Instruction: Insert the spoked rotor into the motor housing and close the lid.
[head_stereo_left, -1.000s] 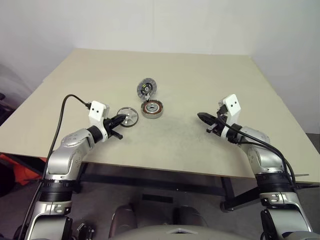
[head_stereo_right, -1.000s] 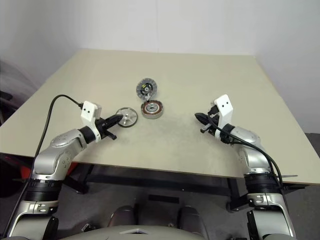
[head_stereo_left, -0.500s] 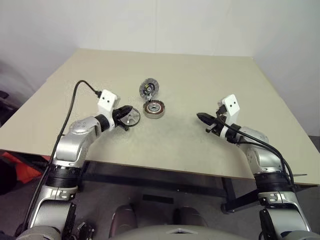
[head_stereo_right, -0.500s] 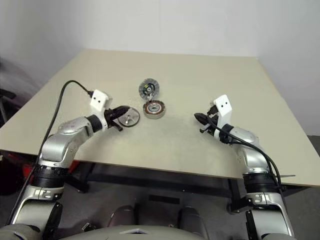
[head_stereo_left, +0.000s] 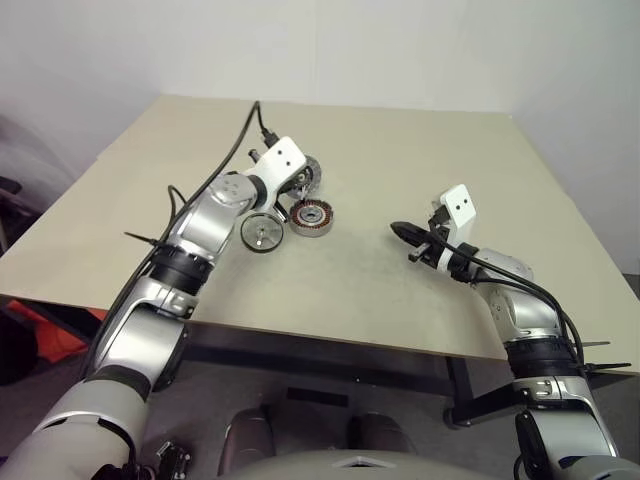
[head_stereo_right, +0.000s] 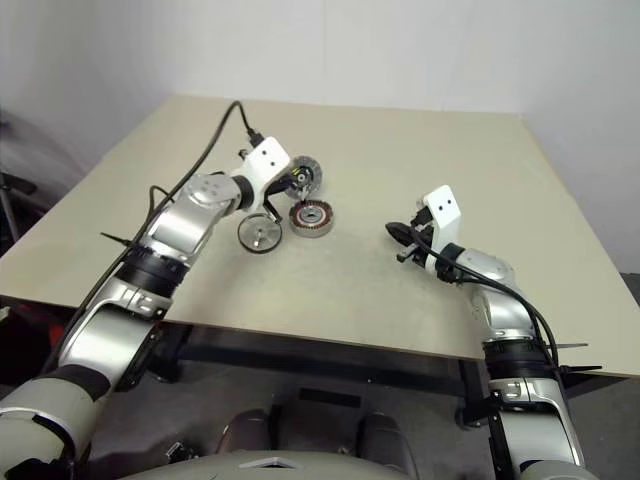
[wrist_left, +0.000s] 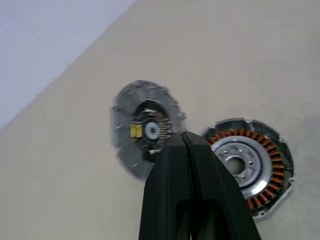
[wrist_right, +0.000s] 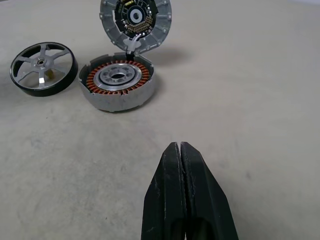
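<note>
silver spoked rotor (head_stereo_left: 261, 231) lies on my tabletop (head_stereo_left: 400, 160) beside the motor housing (head_stereo_left: 311, 216); my left gripper (head_stereo_left: 297, 184), jaws shut and empty, hovers by the lid (head_stereo_right: 305, 175); right gripper (head_stereo_left: 402, 232) shut, well apart.

You are looking at two arms with silver-grey metal shells and black bands at the joints. Each wrist is carrying a white angular camera bracket with two small dark dots. A black cable is looping off each forearm. The left gripper (wrist_left: 187, 150) and the right gripper (wrist_right: 180, 152) are showing smooth black tapered fingers.
</note>
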